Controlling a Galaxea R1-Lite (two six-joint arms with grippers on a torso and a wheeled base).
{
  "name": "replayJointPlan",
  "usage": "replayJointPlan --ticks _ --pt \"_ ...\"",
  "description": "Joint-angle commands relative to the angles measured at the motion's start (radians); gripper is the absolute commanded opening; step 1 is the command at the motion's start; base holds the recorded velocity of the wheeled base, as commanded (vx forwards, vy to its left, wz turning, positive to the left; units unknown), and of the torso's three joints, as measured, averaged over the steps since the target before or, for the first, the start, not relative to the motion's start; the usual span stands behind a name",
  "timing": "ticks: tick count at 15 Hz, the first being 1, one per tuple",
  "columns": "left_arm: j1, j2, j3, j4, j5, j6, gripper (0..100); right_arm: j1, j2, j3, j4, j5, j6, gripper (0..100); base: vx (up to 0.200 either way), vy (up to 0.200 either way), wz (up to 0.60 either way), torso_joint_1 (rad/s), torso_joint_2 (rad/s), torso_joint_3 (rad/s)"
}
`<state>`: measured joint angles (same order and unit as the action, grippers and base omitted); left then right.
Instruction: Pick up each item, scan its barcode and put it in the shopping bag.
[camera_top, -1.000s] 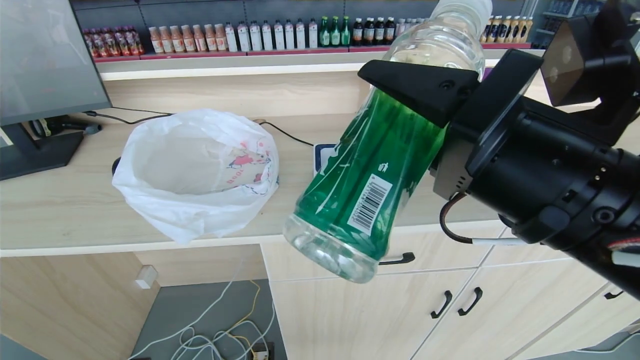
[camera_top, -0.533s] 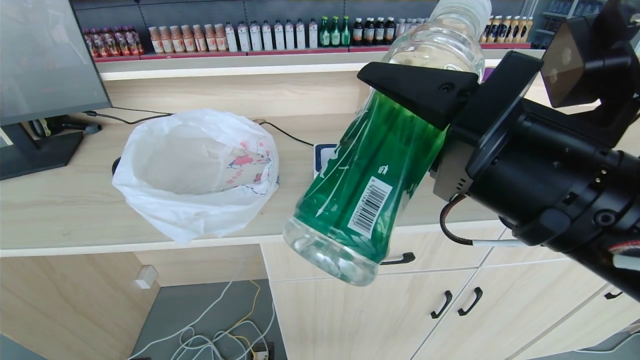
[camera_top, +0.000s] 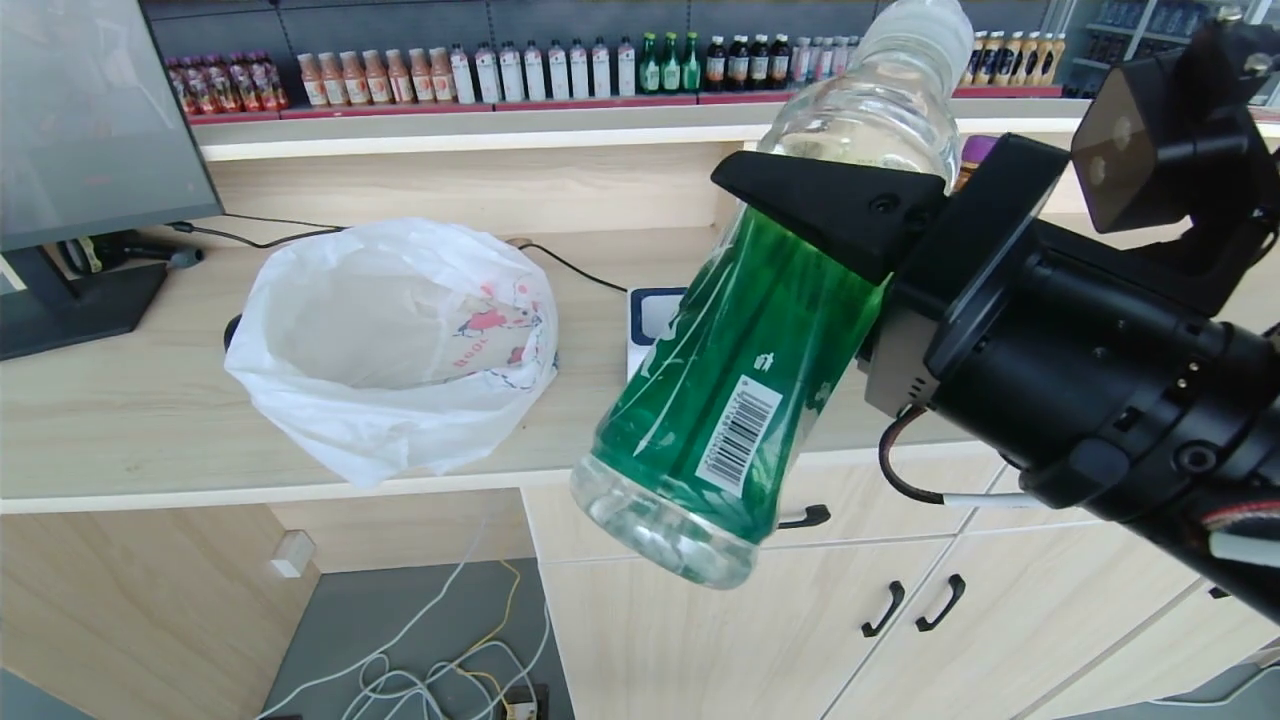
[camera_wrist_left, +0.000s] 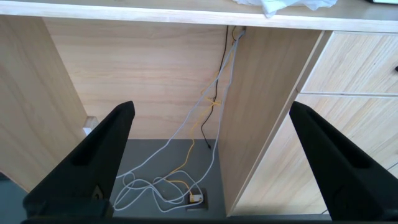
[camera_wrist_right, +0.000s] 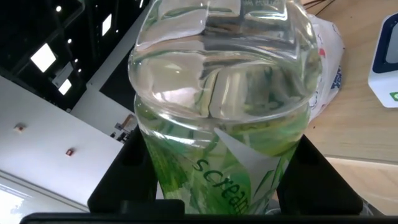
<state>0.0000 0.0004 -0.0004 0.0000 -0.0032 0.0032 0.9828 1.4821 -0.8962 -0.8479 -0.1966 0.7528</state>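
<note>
Right gripper (camera_top: 805, 250) clamped on tilted bottle (camera_top: 740, 390); barcode (camera_top: 738, 435) faces cam, not scanner (camera_top: 648, 318). Roll wrist twd scanner, slow. Left gripper (camera_wrist_left: 211, 112) wide open, empty.

A shop; drink-stocked shelf (camera_top: 600, 70); checkout counter (camera_top: 120, 420) with monitor (camera_top: 90, 110).

Bottle (camera_top: 745, 360) slightly lower than before.
</note>
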Motion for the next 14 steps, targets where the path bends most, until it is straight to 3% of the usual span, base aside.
replayJointPlan --ticks 1,6,10,11,14 --pt "0.000 0.000 -0.001 0.000 0.000 0.000 100 -0.001 -0.003 0.014 0.000 -0.003 -0.001 0 0.000 0.000 0.00 0.000 0.00 0.000" --pt "0.000 0.000 -0.001 0.000 0.000 0.000 100 -0.067 -0.002 0.059 -0.002 0.000 -0.059 0 0.000 0.000 0.00 0.000 0.00 0.000" --pt "0.000 0.000 0.000 0.000 0.000 0.000 100 -0.177 0.017 0.118 -0.020 -0.003 -0.234 0 0.000 0.000 0.00 0.000 0.00 0.000" --pt "0.000 0.000 -0.001 0.000 0.000 0.000 100 -0.200 0.021 0.149 -0.051 -0.003 -0.383 0 0.000 0.000 0.00 0.000 0.00 0.000" --pt "0.000 0.000 -0.001 0.000 0.000 0.000 100 -0.263 0.030 0.171 -0.142 -0.003 -0.647 0 0.000 0.000 0.00 0.000 0.00 0.000"
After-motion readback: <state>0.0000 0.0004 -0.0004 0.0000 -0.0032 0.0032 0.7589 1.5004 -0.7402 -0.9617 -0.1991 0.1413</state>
